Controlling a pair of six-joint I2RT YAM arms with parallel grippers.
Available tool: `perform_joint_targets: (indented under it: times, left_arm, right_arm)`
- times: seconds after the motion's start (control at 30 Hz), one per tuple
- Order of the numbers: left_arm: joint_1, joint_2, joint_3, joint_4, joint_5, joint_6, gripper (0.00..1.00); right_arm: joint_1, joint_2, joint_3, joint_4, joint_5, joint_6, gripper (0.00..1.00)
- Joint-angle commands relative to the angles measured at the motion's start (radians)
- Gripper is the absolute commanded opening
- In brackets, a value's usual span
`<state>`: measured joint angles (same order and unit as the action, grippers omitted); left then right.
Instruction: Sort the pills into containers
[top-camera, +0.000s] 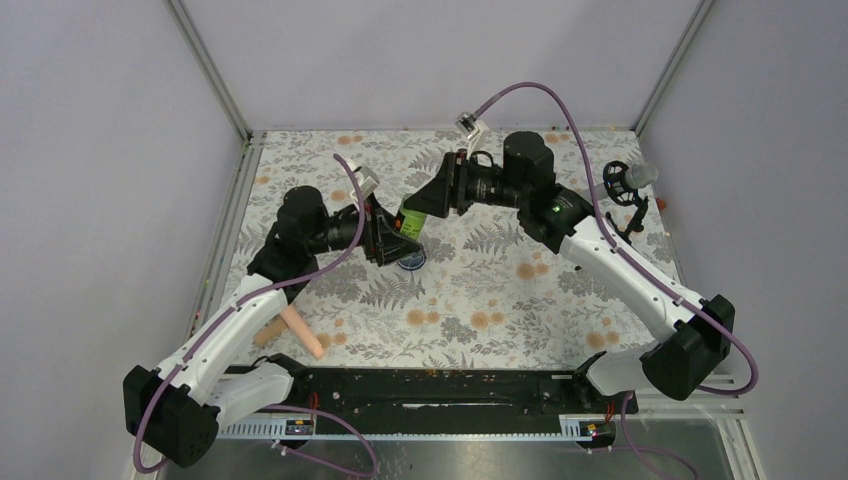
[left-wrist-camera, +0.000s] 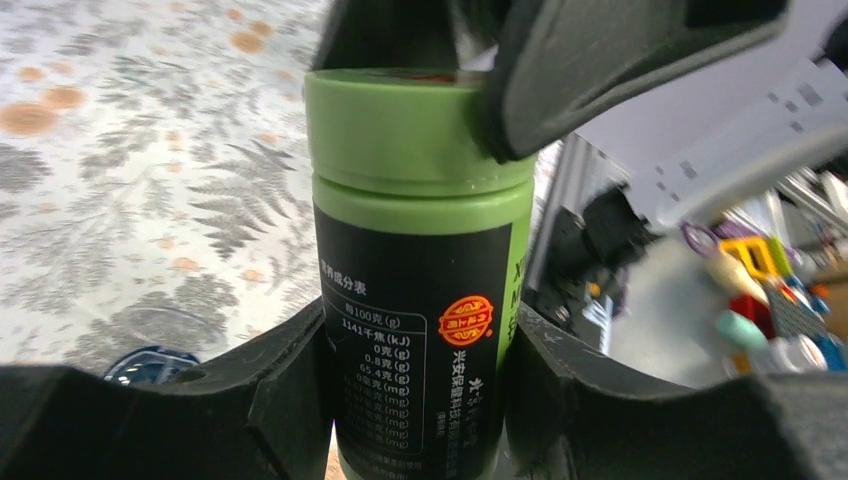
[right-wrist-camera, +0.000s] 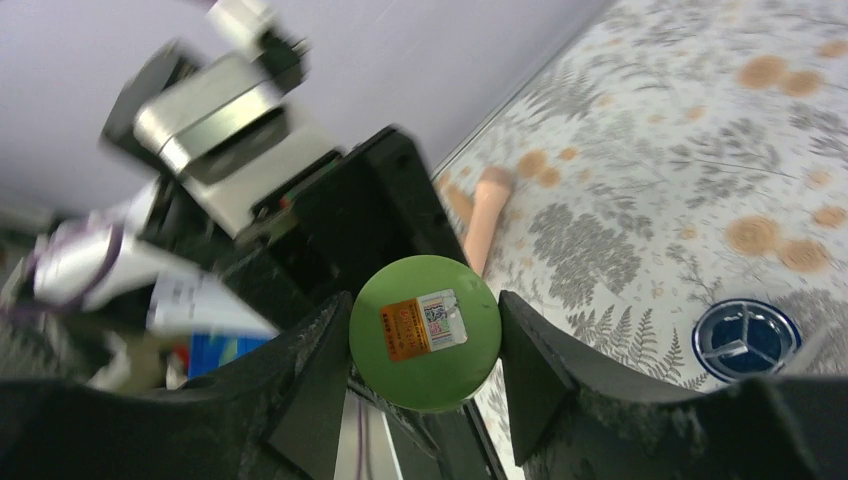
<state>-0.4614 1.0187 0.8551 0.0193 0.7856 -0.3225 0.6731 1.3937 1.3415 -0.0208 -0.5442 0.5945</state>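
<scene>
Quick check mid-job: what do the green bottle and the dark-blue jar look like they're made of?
Green bottle: likely plastic, matte and evenly coloured, with a moulded cap ridge. Its black label looks like printed paper or film. Dark-blue jar: hard to tell, possibly glass or glossy plastic. Its rim catches bright highlights, so perhaps metal.

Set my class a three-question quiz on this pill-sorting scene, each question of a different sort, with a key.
1. True or false: the left claw grips the green bottle by its body.
2. Where is the right claw? A) around the bottle's cap B) at the bottle's base C) clear of the bottle
3. What colour is the jar beside the bottle?
Key: 1 true; 2 A; 3 dark blue.
</scene>
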Motion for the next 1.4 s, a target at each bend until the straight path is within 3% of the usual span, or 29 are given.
perform_joint_targets:
  times: [0.0,0.1,0.17,0.2,0.23,0.27,0.37,0.47,0.57,0.63,0.8,0.9,0.97,1.1,1.17,1.2,1.27,1.33,1.37]
  left_arm:
    - [0.002,0.012,0.085,0.001,0.251,0.024,0.00]
    - [0.002,0.017,0.103,-0.059,0.305,0.063,0.00]
    - [0.001,0.016,0.114,-0.082,0.299,0.088,0.00]
    - [0.001,0.015,0.118,-0.090,0.287,0.093,0.00]
    - [0.002,0.015,0.121,-0.096,0.259,0.103,0.00]
    - [0.002,0.015,0.123,-0.100,0.220,0.107,0.00]
    - [-0.028,0.020,0.121,-0.067,0.103,0.100,0.00]
    - [-0.071,0.026,0.153,-0.146,-0.040,0.168,0.00]
    - [-0.085,0.023,0.144,-0.126,-0.098,0.160,0.00]
    - [-0.090,0.014,0.132,-0.104,-0.128,0.154,0.00]
    - [-0.091,-0.002,0.105,-0.080,-0.155,0.130,0.00]
    - [-0.090,-0.008,0.085,-0.059,-0.131,0.103,0.00]
    - [-0.089,-0.012,0.067,-0.037,-0.066,0.076,0.00]
    - [-0.089,0.014,0.065,-0.041,0.187,0.034,0.00]
    - [-0.090,0.025,0.055,-0.026,0.298,0.001,0.00]
    - [-0.091,0.024,0.046,0.001,0.338,-0.014,0.00]
    - [-0.091,0.013,0.034,0.026,0.362,-0.025,0.00]
    - [-0.090,0.007,0.035,0.030,0.351,-0.022,0.00]
    - [-0.091,0.005,0.038,0.030,0.325,-0.017,0.00]
  right_arm:
    - [-0.029,-0.024,-0.002,-0.045,-0.565,-0.299,0.00]
    - [-0.038,-0.032,-0.016,-0.062,-0.680,-0.335,0.00]
    - [-0.039,-0.053,-0.027,-0.073,-0.556,-0.330,0.01]
    - [-0.038,-0.065,-0.032,-0.079,-0.440,-0.309,0.24]
    - [-0.039,-0.072,-0.031,-0.088,-0.328,-0.281,0.61]
    - [-0.039,-0.072,-0.026,-0.099,-0.219,-0.244,0.76]
    - [-0.024,-0.082,-0.034,-0.059,0.002,-0.101,0.99]
    - [0.041,-0.101,-0.026,-0.067,0.212,-0.004,1.00]
    - [0.067,-0.078,0.018,-0.136,0.287,0.113,0.99]
    - [0.067,-0.066,0.030,-0.157,0.303,0.144,0.90]
    - [0.067,-0.091,0.006,-0.121,0.296,0.154,0.46]
    - [0.066,-0.119,-0.019,-0.083,0.258,0.094,0.13]
    - [0.062,-0.138,-0.042,-0.042,0.193,0.000,0.00]
    - [0.017,-0.165,-0.098,0.082,-0.205,-0.244,0.00]
    - [-0.006,-0.153,-0.088,0.039,-0.488,-0.342,0.00]
    - [-0.015,-0.137,-0.056,-0.060,-0.568,-0.391,0.00]
    - [-0.023,-0.106,0.016,-0.212,-0.617,-0.469,0.00]
    - [-0.024,-0.113,0.026,-0.221,-0.492,-0.454,0.03]
    - [-0.024,-0.123,0.001,-0.183,-0.398,-0.417,0.35]
